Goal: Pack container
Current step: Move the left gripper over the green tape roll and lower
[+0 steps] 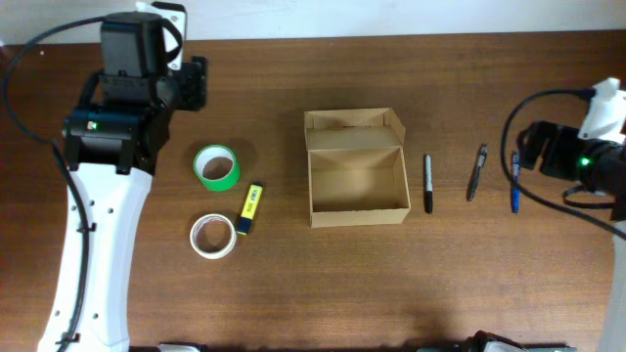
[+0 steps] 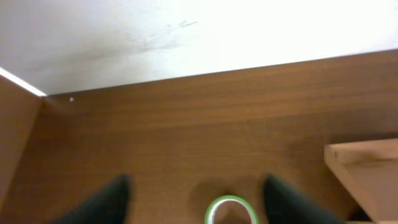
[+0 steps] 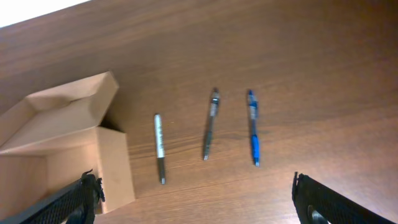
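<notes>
The container (image 1: 358, 213) is an open tan cardboard box at the table's middle, flap lid folded back, inside empty; it also shows in the right wrist view (image 3: 68, 124) and at the left wrist view's right edge (image 2: 367, 171). Right of it lie a black-and-white marker (image 1: 427, 183) (image 3: 159, 146), a dark pen (image 1: 476, 172) (image 3: 210, 123) and a blue pen (image 1: 514, 182) (image 3: 253, 126). Left of it lie a green tape roll (image 1: 215, 166) (image 2: 231, 210), a white tape roll (image 1: 212, 236) and a yellow highlighter (image 1: 250, 209). My left gripper (image 2: 196, 202) is open above the green roll. My right gripper (image 3: 196, 199) is open, raised above the pens.
The wooden table ends at a white wall along the back (image 2: 186, 37). My left arm reaches in from the front edge, at the left; my right arm sits at the far right (image 1: 587, 156) with a cable looping beside it.
</notes>
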Action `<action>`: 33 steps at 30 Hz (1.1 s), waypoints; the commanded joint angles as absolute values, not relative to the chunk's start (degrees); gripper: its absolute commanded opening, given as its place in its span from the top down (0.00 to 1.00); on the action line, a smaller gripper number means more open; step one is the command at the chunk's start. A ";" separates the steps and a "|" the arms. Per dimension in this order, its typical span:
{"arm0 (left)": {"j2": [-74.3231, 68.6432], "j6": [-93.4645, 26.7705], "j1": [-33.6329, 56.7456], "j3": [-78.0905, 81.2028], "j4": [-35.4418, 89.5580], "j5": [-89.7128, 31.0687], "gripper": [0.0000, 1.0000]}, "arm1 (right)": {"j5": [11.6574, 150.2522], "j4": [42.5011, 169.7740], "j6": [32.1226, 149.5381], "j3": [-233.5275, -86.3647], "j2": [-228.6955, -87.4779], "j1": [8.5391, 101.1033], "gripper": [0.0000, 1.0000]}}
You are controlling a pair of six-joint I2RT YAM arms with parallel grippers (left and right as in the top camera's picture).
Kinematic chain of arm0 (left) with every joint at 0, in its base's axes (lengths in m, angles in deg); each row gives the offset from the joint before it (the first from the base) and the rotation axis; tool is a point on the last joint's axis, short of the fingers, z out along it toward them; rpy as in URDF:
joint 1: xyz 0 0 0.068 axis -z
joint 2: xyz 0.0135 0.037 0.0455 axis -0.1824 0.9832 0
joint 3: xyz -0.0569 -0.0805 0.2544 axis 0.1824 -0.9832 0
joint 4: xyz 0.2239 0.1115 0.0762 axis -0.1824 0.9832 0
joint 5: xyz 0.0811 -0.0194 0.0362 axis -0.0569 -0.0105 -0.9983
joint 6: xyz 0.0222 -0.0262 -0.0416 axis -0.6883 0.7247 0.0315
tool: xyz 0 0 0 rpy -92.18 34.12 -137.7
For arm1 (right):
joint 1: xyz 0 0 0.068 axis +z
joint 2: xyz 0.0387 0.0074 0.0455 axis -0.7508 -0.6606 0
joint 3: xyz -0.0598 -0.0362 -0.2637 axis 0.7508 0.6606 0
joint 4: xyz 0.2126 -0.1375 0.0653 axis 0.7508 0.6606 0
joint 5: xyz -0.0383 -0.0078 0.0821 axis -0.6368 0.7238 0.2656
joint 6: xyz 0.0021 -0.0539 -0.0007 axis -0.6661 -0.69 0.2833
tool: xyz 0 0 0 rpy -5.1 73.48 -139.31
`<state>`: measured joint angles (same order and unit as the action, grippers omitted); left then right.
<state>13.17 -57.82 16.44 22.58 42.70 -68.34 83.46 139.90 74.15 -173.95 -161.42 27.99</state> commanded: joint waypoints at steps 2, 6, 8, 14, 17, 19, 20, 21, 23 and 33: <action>13.17 -57.93 14.28 23.22 42.19 -68.36 0.64 | 83.44 140.05 74.83 -175.28 -163.37 25.52 0.01; 13.67 -57.86 11.87 23.22 42.37 -68.29 0.67 | 83.39 140.05 75.12 -175.28 -164.57 24.08 0.81; 13.59 -57.88 11.79 23.22 43.18 -68.34 0.33 | 83.39 140.31 75.09 -175.28 -164.92 23.51 0.84; 13.52 -57.90 11.87 23.22 44.71 -68.34 0.06 | 82.06 141.58 75.05 -175.28 -165.05 21.78 0.23; 13.80 -57.88 11.83 23.22 44.27 -68.31 0.09 | 80.94 141.58 75.75 -175.28 -166.10 20.08 0.20; 14.61 -57.79 11.76 23.22 44.42 -68.21 0.11 | 80.83 141.84 76.69 -175.28 -167.65 18.53 0.17; 15.33 -57.64 11.65 23.22 44.71 -67.70 0.11 | 80.83 142.30 77.19 -175.28 -168.81 17.72 0.15; 16.08 -57.64 11.48 23.22 45.06 -66.65 0.11 | 80.83 142.98 77.45 -175.28 -169.90 17.11 0.14; 18.24 -56.83 10.89 23.22 46.08 -63.55 0.11 | 80.83 144.81 77.43 -175.28 -172.28 16.28 0.10; 29.93 -52.20 10.56 23.22 49.98 -44.64 0.27 | 81.51 149.01 77.43 -175.28 -173.66 16.39 0.01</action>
<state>28.08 -53.90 10.52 22.74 48.86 -53.50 81.51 148.53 77.15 -174.36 -175.71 16.47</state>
